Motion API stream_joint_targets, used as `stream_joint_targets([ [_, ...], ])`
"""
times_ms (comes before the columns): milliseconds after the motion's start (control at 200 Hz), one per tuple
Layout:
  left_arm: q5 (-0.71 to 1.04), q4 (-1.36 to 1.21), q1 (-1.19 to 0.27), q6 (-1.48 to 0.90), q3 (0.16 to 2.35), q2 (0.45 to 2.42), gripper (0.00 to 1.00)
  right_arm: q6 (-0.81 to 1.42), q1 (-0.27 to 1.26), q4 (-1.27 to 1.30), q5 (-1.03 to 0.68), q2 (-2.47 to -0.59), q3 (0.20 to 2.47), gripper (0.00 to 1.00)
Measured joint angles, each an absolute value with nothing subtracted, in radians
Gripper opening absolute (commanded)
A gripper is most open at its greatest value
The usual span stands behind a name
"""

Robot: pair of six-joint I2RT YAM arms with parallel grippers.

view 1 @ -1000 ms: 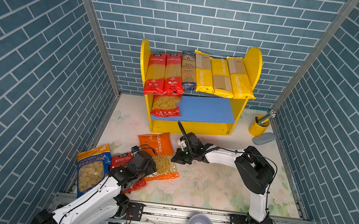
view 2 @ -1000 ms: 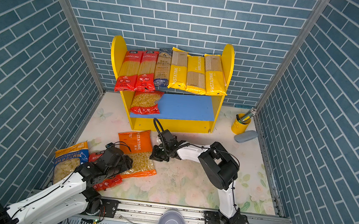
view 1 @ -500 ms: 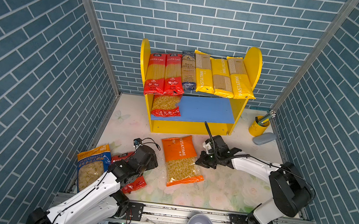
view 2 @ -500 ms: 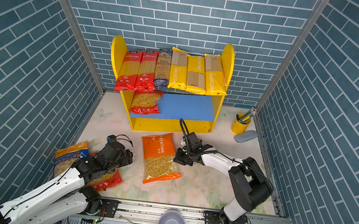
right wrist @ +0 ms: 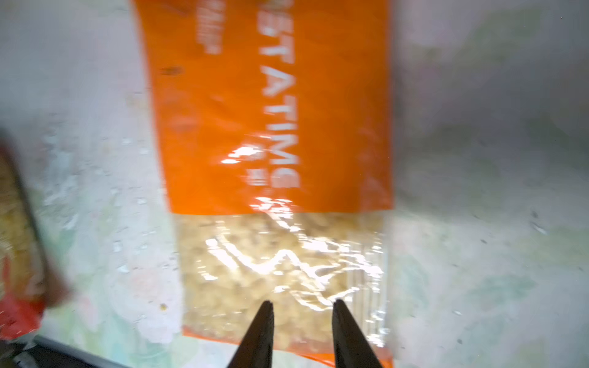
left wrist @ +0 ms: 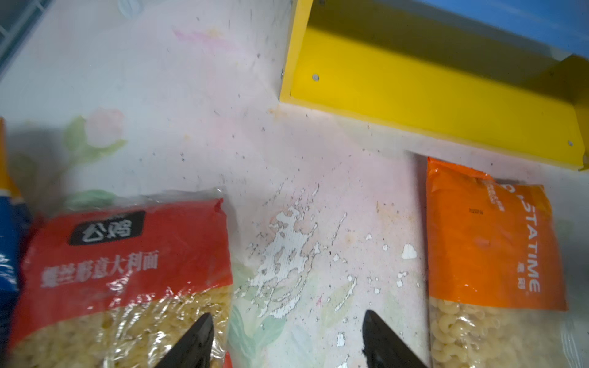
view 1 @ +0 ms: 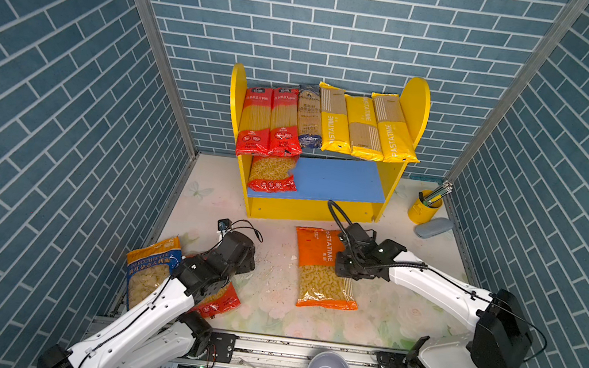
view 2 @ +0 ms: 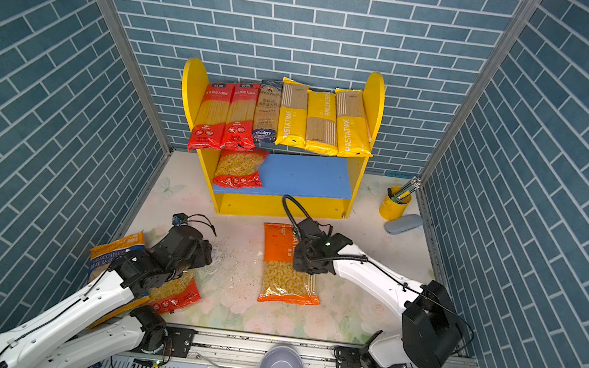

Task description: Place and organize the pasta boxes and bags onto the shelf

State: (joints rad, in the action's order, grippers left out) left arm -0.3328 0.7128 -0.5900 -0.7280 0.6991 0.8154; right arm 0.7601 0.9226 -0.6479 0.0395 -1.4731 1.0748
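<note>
Right fingers (right wrist: 301, 334) slightly parted, empty, over the orange bag (view 1: 324, 269). Bag flat on worktop (view 1: 376, 317), long axis near–far, orange printed end toward the shelf (view 1: 312, 210), clear window nearest. Left fingers (left wrist: 287, 341) spread, empty, beside the red bag (left wrist: 127, 280) at near left.
</note>
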Motion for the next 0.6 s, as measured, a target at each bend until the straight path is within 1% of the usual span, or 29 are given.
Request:
stream_joint_targets([
  [115, -0.357, 0.736, -0.540, -0.673, 0.762, 0.817, 0.77, 0.736, 1.065, -0.623, 0.027, -1.605, 1.225, 0.33],
  [195, -0.351, 0.756, -0.458, -0.651, 0.757, 0.778, 0.78, 0.716, 1.126, -0.585, -0.047, -1.720, 1.325, 0.36],
  [240, -0.339, 0.768, -0.397, -0.640, 0.752, 0.747, 0.79, 0.714, 1.149, -0.548, -0.118, -1.787, 1.374, 0.38],
  [325, -0.308, 0.779, -0.284, -0.614, 0.755, 0.711, 0.81, 0.734, 1.159, -0.471, -0.255, -1.893, 1.439, 0.40],
  [375, -0.301, 0.792, -0.243, -0.595, 0.770, 0.712, 0.82, 0.755, 1.160, -0.423, -0.334, -1.961, 1.478, 0.41],
  [470, -0.289, 0.807, -0.225, -0.562, 0.814, 0.744, 0.82, 0.783, 1.168, -0.376, -0.432, -2.062, 1.538, 0.42],
  [600, -0.272, 0.804, -0.221, -0.538, 0.836, 0.759, 0.82, 0.826, 1.175, -0.339, -0.528, -2.146, 1.584, 0.42],
])
